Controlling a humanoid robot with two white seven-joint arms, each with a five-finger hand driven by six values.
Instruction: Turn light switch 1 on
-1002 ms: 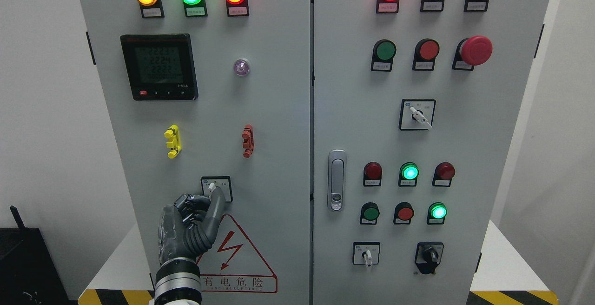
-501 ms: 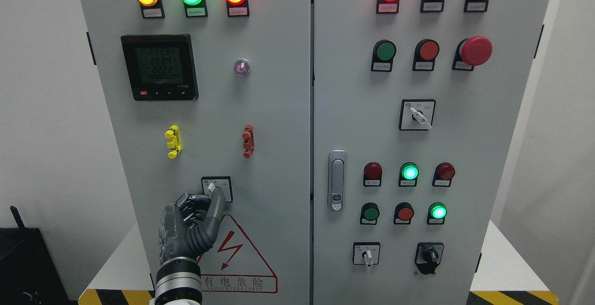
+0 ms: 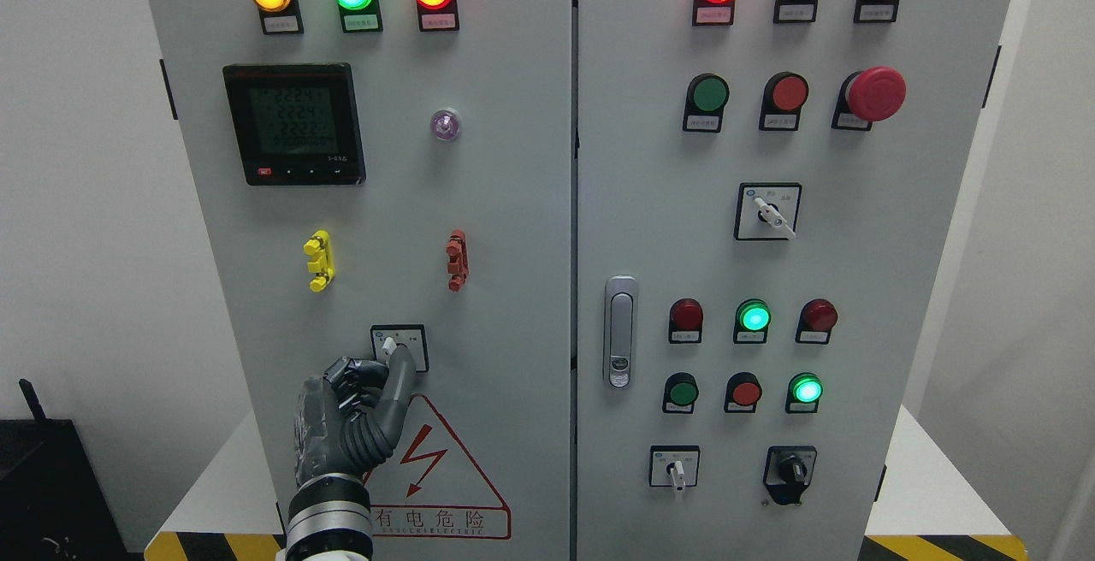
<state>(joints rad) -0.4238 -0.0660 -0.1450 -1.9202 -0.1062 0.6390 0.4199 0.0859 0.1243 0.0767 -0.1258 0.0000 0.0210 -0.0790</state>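
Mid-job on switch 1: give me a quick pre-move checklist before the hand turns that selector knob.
1. Left hand at the rotary selector switch on the left door: ok.
2. Extended finger reaches the white knob: ok; firm contact: cannot tell.
3. Other fingers curled clear of the warning triangle sticker: ok.
4. Knob position against its labels: cannot tell, print too small.
5. Right hand clear of the panel: ok, not in view.
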